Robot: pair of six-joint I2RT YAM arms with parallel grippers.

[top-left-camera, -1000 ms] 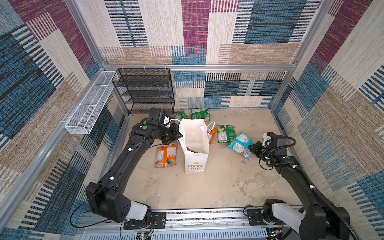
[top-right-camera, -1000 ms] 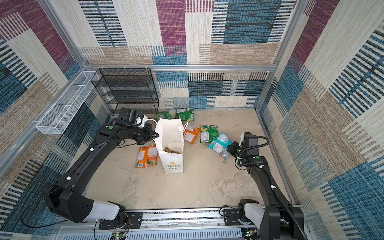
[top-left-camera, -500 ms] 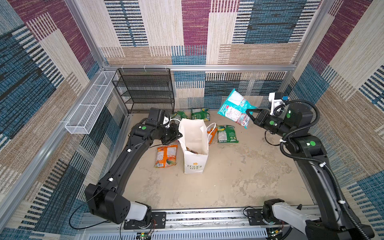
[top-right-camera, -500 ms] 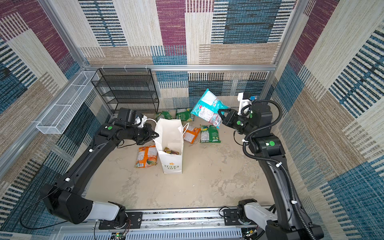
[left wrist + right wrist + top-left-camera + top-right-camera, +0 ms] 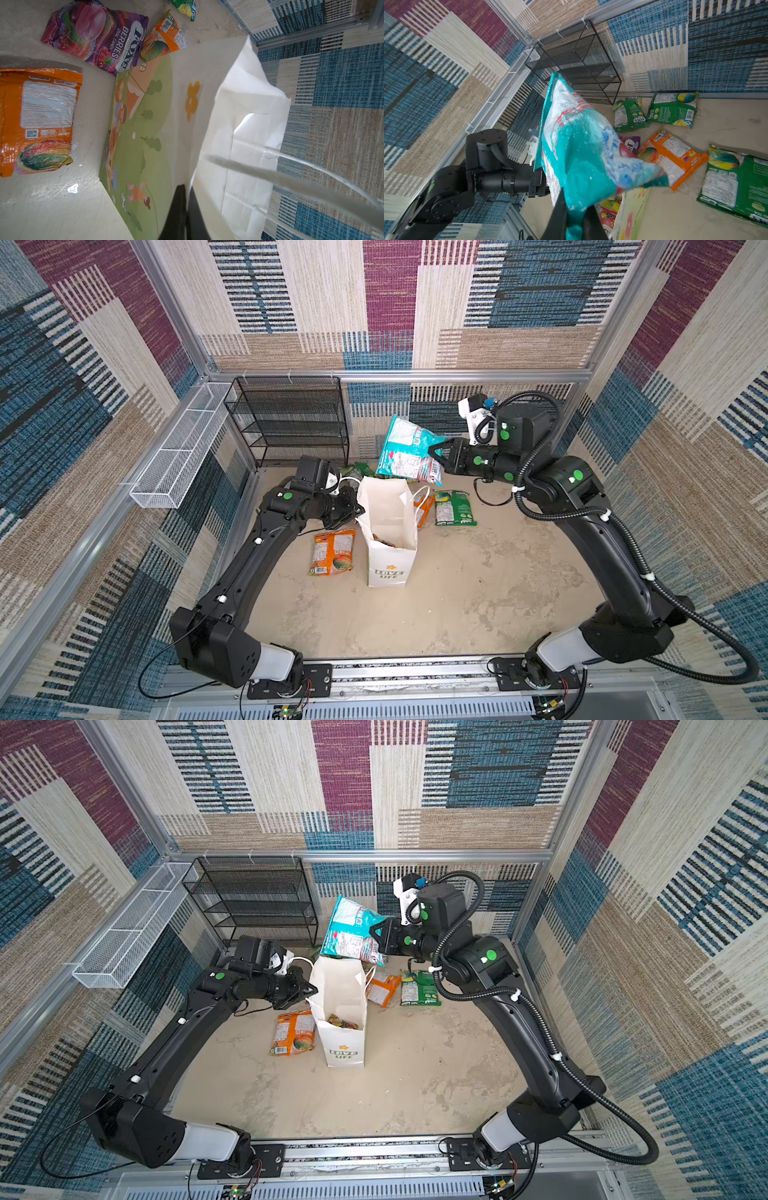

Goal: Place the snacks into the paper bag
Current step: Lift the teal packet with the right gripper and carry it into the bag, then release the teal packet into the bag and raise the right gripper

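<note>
One paper bag (image 5: 388, 568); outside it I count seven: three green packets (image 5: 630, 115) (image 5: 672, 110) (image 5: 737, 182), two orange packets (image 5: 293, 1033) (image 5: 383, 989), one purple packet (image 5: 97, 35), one teal packet (image 5: 409, 454); those inside can't be counted; one black wire rack (image 5: 291, 423), one white mesh basket (image 5: 178, 452), two arms (image 5: 257, 564) (image 5: 602, 547).

Both top views bright and evenly lit, shadows soft, frame posts (image 5: 174, 310) bowing at the edges. Left wrist view: glare glints on the orange packet (image 5: 37, 116) off to one side of the left gripper (image 5: 186, 187), paper bag (image 5: 239, 83) rim washed out, cord handle (image 5: 270, 175) blurred. Right wrist view: teal packet (image 5: 577, 158) clamped in the right gripper (image 5: 575, 201) smeared, out of focus.
</note>
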